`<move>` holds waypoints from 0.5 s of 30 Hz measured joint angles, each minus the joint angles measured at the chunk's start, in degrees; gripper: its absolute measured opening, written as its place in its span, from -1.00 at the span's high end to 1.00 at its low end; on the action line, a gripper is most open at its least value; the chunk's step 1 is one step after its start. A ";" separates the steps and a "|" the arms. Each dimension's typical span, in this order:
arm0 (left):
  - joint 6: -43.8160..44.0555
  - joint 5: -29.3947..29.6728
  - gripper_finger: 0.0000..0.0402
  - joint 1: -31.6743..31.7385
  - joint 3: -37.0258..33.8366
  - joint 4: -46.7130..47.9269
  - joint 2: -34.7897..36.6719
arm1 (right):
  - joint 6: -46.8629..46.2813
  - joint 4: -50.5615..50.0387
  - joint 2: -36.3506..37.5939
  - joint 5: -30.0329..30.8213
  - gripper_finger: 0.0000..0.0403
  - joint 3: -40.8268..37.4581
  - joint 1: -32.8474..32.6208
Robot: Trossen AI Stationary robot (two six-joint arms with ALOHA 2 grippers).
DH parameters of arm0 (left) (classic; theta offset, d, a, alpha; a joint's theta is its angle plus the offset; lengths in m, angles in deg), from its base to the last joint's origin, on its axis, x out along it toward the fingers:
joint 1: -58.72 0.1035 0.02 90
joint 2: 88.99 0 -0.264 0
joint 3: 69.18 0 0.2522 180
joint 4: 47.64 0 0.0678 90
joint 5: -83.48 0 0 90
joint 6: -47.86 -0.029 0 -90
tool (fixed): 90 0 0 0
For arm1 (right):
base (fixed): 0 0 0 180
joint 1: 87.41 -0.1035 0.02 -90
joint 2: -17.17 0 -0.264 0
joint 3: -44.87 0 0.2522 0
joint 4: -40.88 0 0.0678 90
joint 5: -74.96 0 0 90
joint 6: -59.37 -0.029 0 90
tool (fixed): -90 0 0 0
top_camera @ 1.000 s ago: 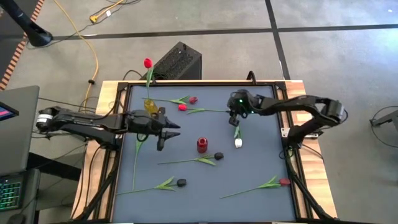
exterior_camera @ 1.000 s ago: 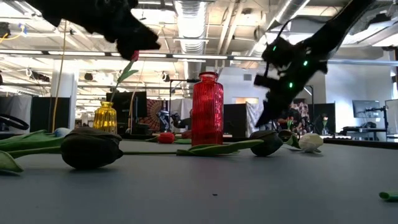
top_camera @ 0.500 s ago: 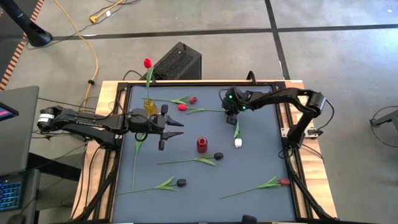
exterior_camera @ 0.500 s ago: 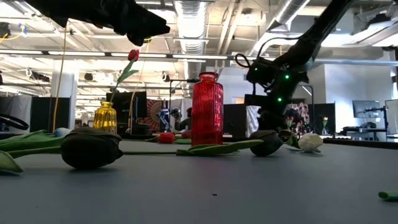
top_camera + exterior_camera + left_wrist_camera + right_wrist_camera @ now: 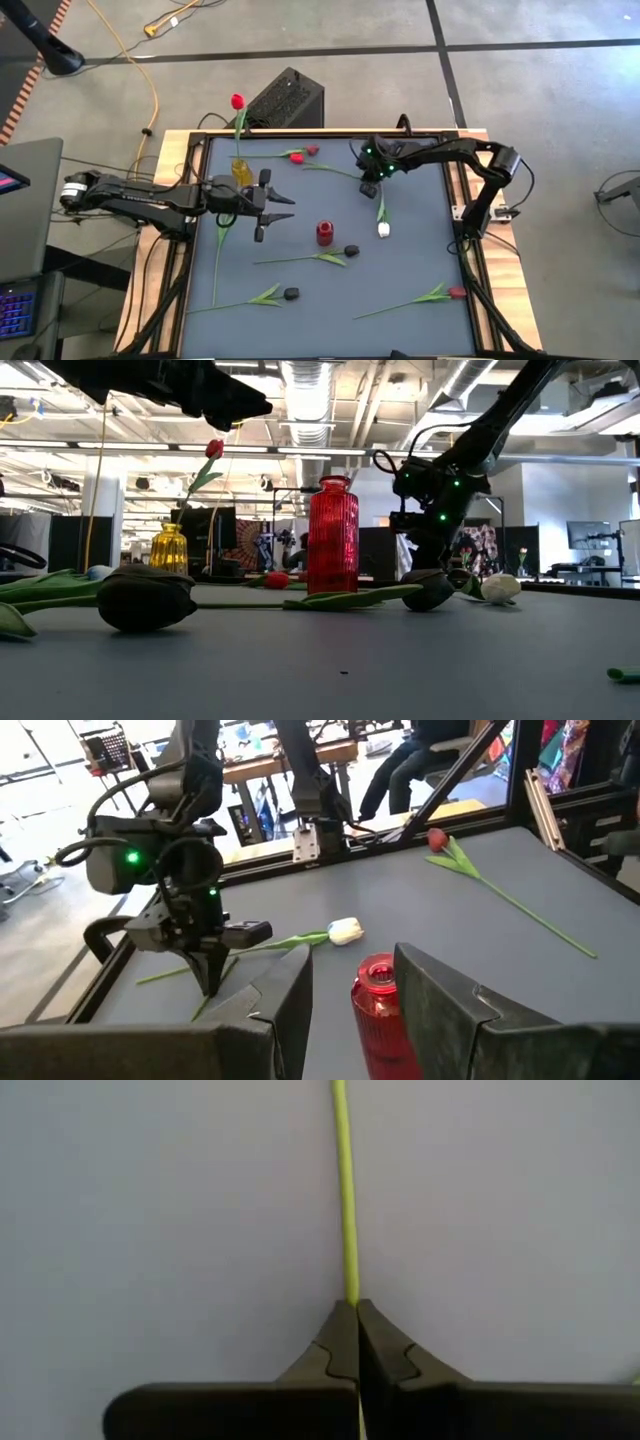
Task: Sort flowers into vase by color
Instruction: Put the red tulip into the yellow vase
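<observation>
On the left of the high view the left end effector [image 5: 283, 207] hovers over the dark matte counter [image 5: 420, 265] with its fingers spread apart and nothing between them, just beside the small yellow glass vase [image 5: 241, 171], which already holds one red tulip [image 5: 237, 101] on a long thin stem. Near the middle stands the ribbed red glass vase [image 5: 324, 234], translucent and narrow-necked, apparently with no flower in it. Dark-headed tulips [image 5: 291, 294] lie in front of it, their buds rounded and near-black, leaves flat and plasticky. Two red-headed tulips [image 5: 298, 156] lie at the far edge. Further right, the right end effector [image 5: 366, 187] is down at the counter with its fingers pinched together on a thin, smooth yellow-green stem [image 5: 343, 1190], seemingly that of one of the red tulips; the wrist view shows the tips closed tight on it. A white tulip [image 5: 383, 229] lies just nearer, and another red one [image 5: 457, 293] sits toward the near right corner. The step in hand looks like picking up that stem; next it probably needs lifting clear, swinging upright, and feeding stem-first into a narrow vase mouth, which calls for careful aim since the stem is limp and slender
</observation>
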 joint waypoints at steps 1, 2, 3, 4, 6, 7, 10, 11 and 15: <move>0.04 0.00 0.34 0.00 0.00 0.08 0.00 | -0.65 0.50 0.93 -0.91 0.91 -0.06 -0.36; 0.11 0.00 0.34 0.00 0.02 0.07 0.00 | -1.25 0.22 1.95 -2.31 0.91 -0.14 -0.81; 0.28 0.00 0.34 0.00 0.00 0.02 0.00 | -1.52 -0.28 3.11 -3.69 0.91 -0.25 -1.35; 0.31 0.00 0.34 0.00 0.00 0.02 0.00 | -1.64 -0.41 4.58 -5.03 0.91 -0.24 -1.90; 0.46 0.00 0.34 0.00 0.00 0.02 0.00 | -1.27 -1.79 7.87 -7.99 0.91 0.01 -2.86; 0.59 0.00 0.34 0.00 0.00 0.02 0.00 | -1.04 -3.17 9.44 -9.37 0.91 0.02 -3.26; 0.92 0.04 0.34 0.00 0.00 -0.30 0.00 | -0.58 -5.87 13.58 -11.57 0.91 -0.11 -4.87; 0.92 0.06 0.34 0.00 0.00 -0.50 0.00 | -0.65 -5.69 15.14 -11.57 0.91 -0.10 -5.55; 0.96 0.07 0.34 0.00 0.00 -2.11 0.00 | -0.93 -3.12 20.78 -12.03 0.91 0.00 -8.03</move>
